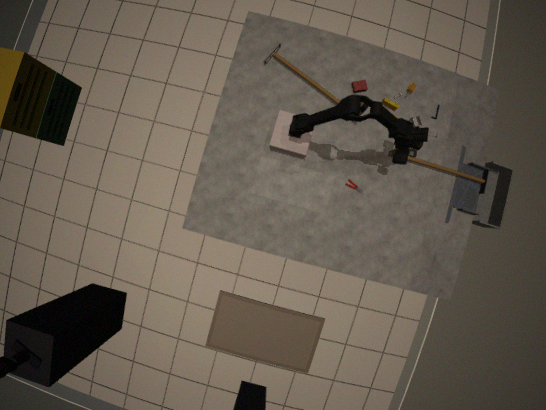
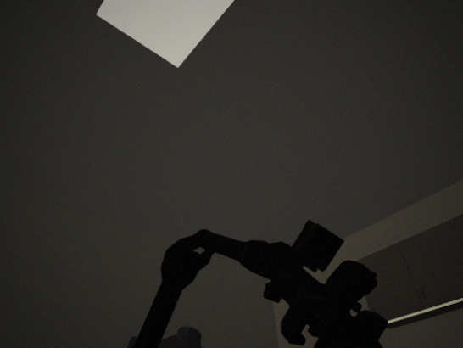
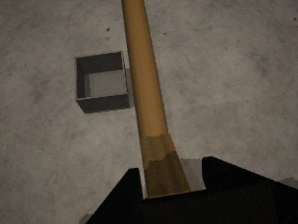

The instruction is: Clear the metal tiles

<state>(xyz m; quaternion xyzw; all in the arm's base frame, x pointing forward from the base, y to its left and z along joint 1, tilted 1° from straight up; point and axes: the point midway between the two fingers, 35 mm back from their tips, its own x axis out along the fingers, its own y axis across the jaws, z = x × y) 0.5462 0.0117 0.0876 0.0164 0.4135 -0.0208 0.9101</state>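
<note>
My gripper (image 1: 401, 155) (image 3: 171, 172) is shut on the wooden handle of the long scraper (image 1: 440, 167) (image 3: 146, 85). The handle reaches forward over the steel bench plate (image 1: 465, 199), and the dark blade (image 1: 483, 181) is at the plate's far end, by the near side of the catch box (image 1: 500, 195). I can make out no metal tiles on the visible plate. The box's inside is dark, so its contents cannot be told. The blade is outside the wrist view. The exterior view shows the arm only as a dark outline, with the fingers not readable.
A small open grey box (image 1: 413, 152) (image 3: 105, 104) sits beside the handle. A second long-handled tool (image 1: 305, 76) lies behind the arm. A red block (image 1: 359, 86), a yellow block (image 1: 390, 104), a black hex key (image 1: 437, 112) and red-handled pliers (image 1: 353, 185) lie on the table.
</note>
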